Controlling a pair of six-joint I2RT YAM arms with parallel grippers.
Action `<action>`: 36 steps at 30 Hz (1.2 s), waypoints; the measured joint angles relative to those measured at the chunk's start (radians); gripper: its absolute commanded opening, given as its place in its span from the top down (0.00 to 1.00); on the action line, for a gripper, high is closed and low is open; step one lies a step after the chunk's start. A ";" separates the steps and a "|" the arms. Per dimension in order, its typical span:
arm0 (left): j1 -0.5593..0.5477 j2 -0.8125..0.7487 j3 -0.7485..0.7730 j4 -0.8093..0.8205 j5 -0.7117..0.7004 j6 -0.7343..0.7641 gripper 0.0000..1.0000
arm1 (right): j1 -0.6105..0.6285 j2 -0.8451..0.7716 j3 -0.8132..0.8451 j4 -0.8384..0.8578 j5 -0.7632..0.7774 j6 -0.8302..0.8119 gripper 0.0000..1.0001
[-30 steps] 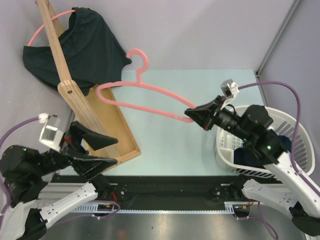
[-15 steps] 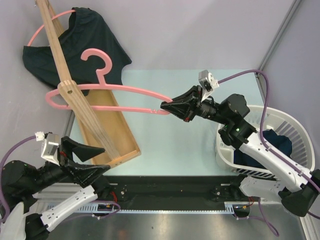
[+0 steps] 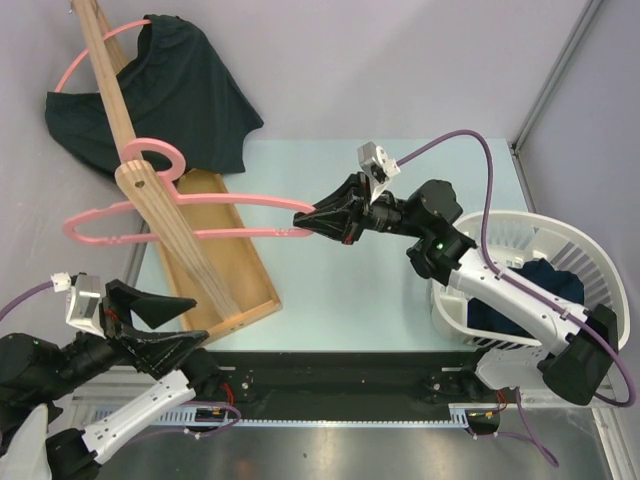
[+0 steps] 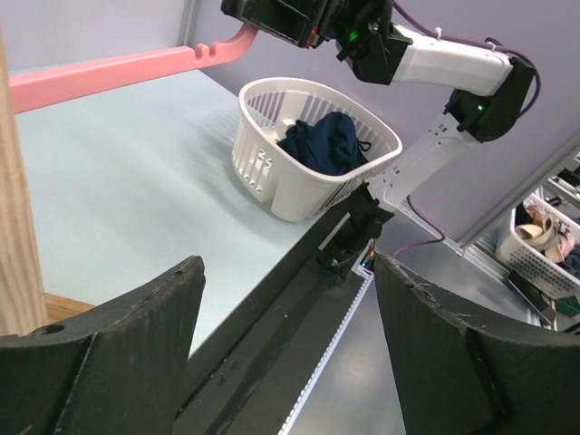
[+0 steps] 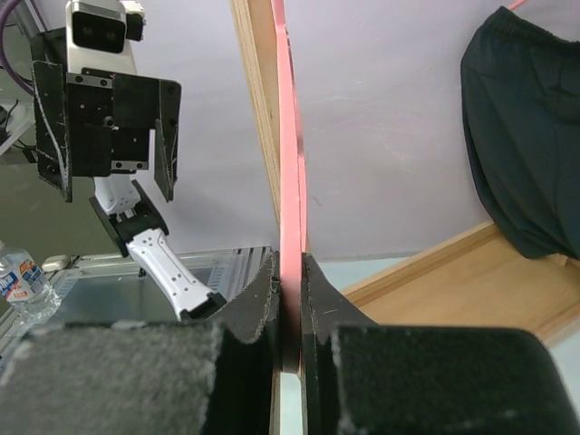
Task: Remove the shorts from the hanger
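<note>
- Firmly, the right gripper (image 5: 288, 276) is clamped on one end of a pink hanger (image 5: 290, 136), which reaches left to the wooden rack (image 3: 150, 205).
- Left gripper (image 4: 288, 272): jaws wide apart, nothing between them, off the table (image 3: 400, 290) at its front-left corner.
- Navy shorts (image 4: 322, 145) lie in the white basket (image 4: 263, 172).
- Dark green shorts (image 3: 180, 95) hang on a second hanger (image 3: 72, 68) at the rack's top.

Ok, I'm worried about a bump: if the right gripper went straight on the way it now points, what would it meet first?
Probably the slanted wooden rack post. The right gripper, shut on the pink hanger, points along the hanger straight at it, though depth is hard to judge.
</note>
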 measured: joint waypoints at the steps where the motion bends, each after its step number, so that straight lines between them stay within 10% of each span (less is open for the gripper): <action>1: 0.000 -0.003 -0.001 0.001 -0.007 -0.002 0.20 | 0.000 0.006 0.006 0.004 -0.008 0.000 1.00; 29: 0.000 0.025 0.089 0.106 -0.080 -0.043 0.22 | -0.057 0.190 0.105 0.176 -0.206 0.200 1.00; 36: 0.000 0.069 0.108 0.110 -0.094 -0.043 0.21 | -0.059 0.203 0.106 0.174 -0.217 0.212 0.81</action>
